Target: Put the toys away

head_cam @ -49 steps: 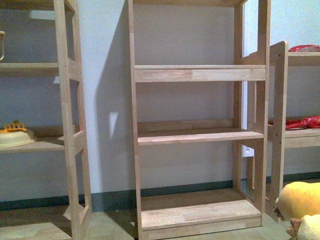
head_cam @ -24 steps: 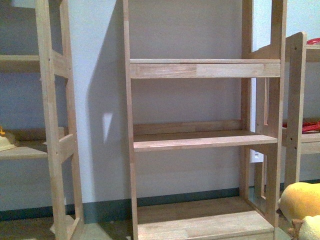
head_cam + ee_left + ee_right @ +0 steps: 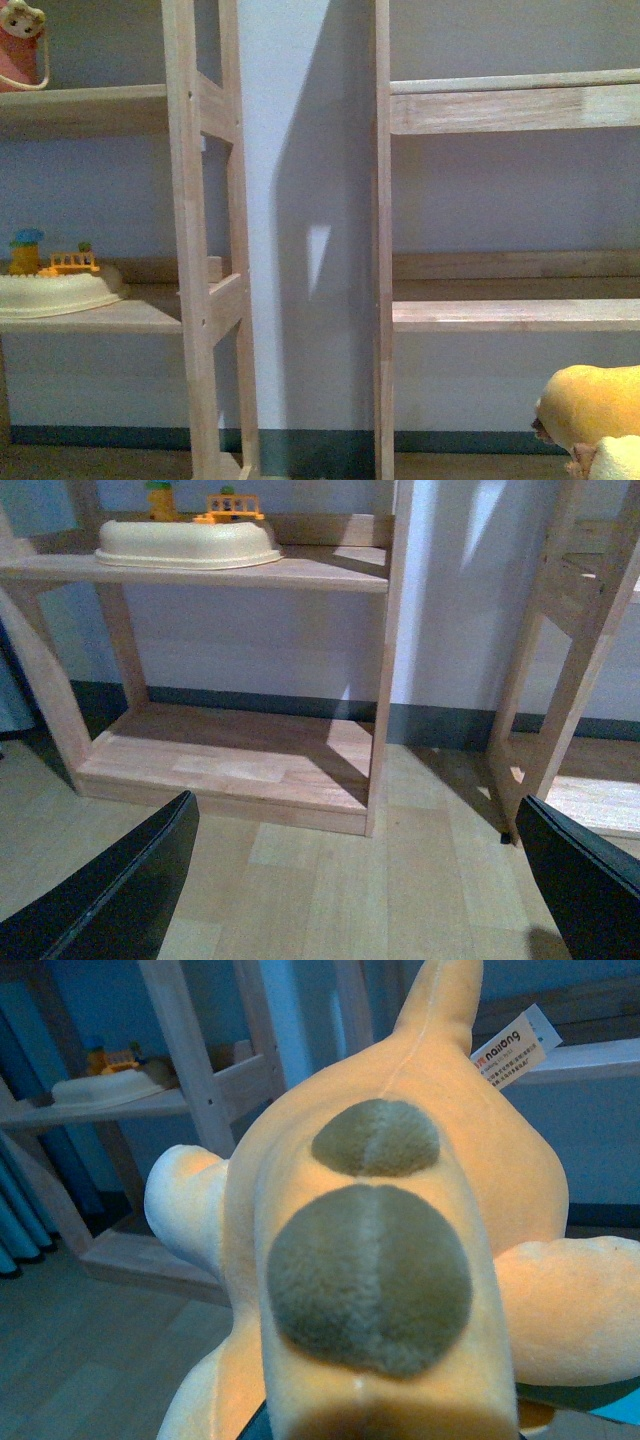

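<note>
Evidently the plush toy [image 3: 592, 405] sits at lower right, bound for a shelf [image 3: 510, 315]. It hides the right gripper, so I cannot tell its grip. Meanwhile the left gripper [image 3: 355, 815] gapes wide, empty.

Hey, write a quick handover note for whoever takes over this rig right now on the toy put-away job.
Left gripper: open, holding nothing.
Right gripper: hidden behind the plush animal it carries off the floor, so the grip looks closed.
Done: plush is in hand, facing the shelving.
Left: set it on a shelf. The wooden shelf ahead shows nothing on its visible part.
</note>
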Robot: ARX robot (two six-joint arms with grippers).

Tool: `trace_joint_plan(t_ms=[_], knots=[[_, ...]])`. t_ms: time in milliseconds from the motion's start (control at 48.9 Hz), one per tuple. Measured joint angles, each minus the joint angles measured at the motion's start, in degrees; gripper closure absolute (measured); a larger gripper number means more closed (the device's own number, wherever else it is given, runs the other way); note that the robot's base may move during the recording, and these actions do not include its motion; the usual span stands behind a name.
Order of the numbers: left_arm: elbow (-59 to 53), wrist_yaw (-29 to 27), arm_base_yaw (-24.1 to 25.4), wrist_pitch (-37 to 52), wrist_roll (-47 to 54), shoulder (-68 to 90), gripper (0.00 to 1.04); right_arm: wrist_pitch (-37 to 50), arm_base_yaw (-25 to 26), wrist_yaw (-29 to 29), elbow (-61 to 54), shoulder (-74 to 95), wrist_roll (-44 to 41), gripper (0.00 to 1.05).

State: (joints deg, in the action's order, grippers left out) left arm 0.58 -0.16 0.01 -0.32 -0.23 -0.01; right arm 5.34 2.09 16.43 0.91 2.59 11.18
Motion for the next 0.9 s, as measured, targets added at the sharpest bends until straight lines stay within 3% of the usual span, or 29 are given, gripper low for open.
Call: trace_joint_plan(t_ms=[900], knots=[[0.00,0.15,0.00,0.00,0.00,0.02,0.06,0.00,0.04,-0.37,-0.02,0.00,0.00,0.97]])
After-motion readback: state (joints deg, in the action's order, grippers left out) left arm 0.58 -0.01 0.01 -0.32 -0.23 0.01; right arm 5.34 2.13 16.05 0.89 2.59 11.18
